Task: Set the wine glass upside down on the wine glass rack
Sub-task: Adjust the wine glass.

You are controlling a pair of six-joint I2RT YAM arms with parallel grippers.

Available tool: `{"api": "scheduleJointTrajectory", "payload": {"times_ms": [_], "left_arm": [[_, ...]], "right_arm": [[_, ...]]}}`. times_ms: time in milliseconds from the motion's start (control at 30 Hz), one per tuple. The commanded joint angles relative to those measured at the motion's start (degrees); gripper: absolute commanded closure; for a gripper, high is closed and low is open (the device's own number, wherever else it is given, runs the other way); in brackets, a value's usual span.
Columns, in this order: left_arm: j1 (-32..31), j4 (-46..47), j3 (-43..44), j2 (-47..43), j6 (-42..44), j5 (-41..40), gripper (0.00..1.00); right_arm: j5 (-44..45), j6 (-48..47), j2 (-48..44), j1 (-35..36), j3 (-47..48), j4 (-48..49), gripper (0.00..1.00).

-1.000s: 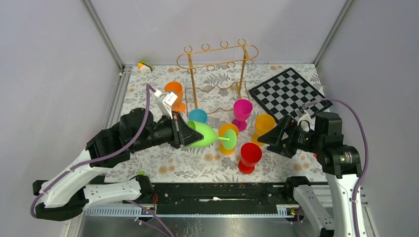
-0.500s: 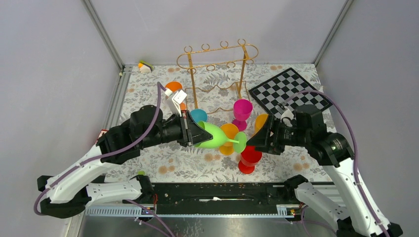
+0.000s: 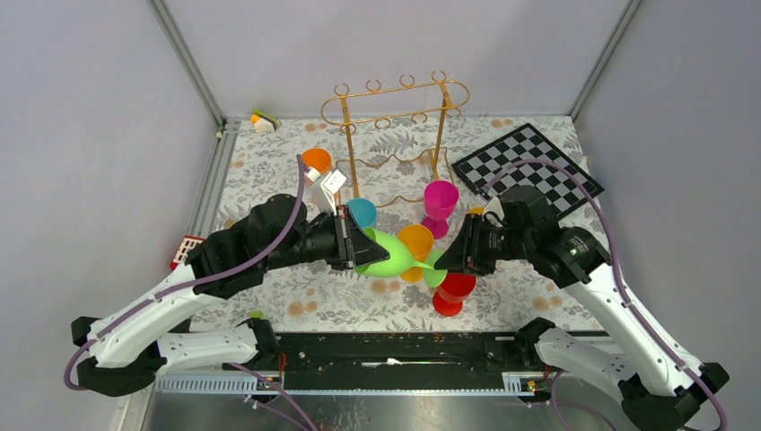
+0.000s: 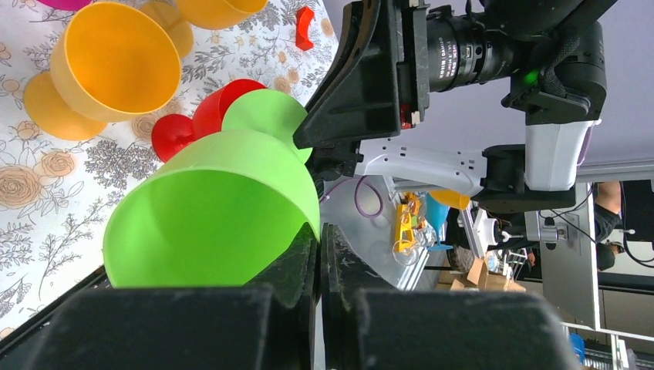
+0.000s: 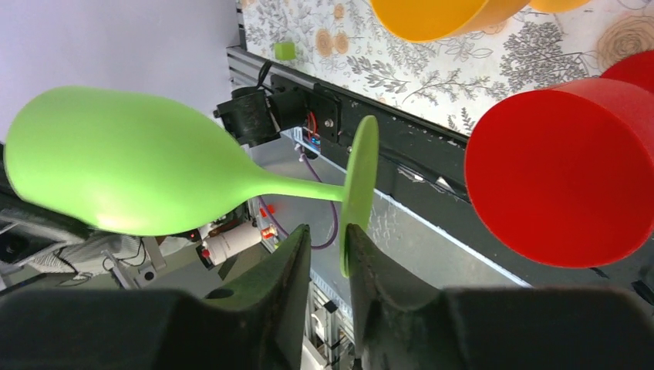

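Note:
The green wine glass [image 3: 392,255] lies sideways in the air, bowl to the left and foot to the right. My left gripper [image 3: 363,248] is shut on the bowl's rim [image 4: 312,220]. My right gripper [image 3: 446,260] has come to the foot. In the right wrist view the foot disc [image 5: 359,181] stands edge-on between the fingers, against one finger with a small gap to the other, so the right gripper [image 5: 328,230] is narrowly open. The gold wine glass rack [image 3: 395,101] stands at the back, with nothing hanging on it.
Under the held glass stand an orange glass [image 3: 416,241], a red one [image 3: 454,285], a pink one [image 3: 440,201] and a blue one [image 3: 361,212]. Another orange glass [image 3: 316,162] is by the rack's left post. A checkerboard [image 3: 525,166] lies back right.
The right arm swung left to the glass's foot and its jaws narrowed around the disc. The left arm carried the glass slightly right and forward.

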Motion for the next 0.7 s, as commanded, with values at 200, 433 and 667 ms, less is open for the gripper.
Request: {"api": "scheduleJointTrajectory", "payload": {"times_ms": [200, 433, 667], "left_arm": [[-0.1, 4.4, -0.7, -1.2, -3.0, 0.9, 1.00], [-0.1, 5.3, -0.8, -1.5, -3.2, 1.0, 1.00], [-0.1, 4.6, -0.8, -2.3, -1.3, 0.6, 0.81]], "right_arm": [[1.3, -0.1, 2.9, 2.7, -0.9, 4.1, 0.78], [0.9, -1.0, 3.9, 3.1, -0.7, 4.2, 0.91], [3.4, -3.8, 3.3, 3.1, 2.2, 0.4, 1.00]]}}
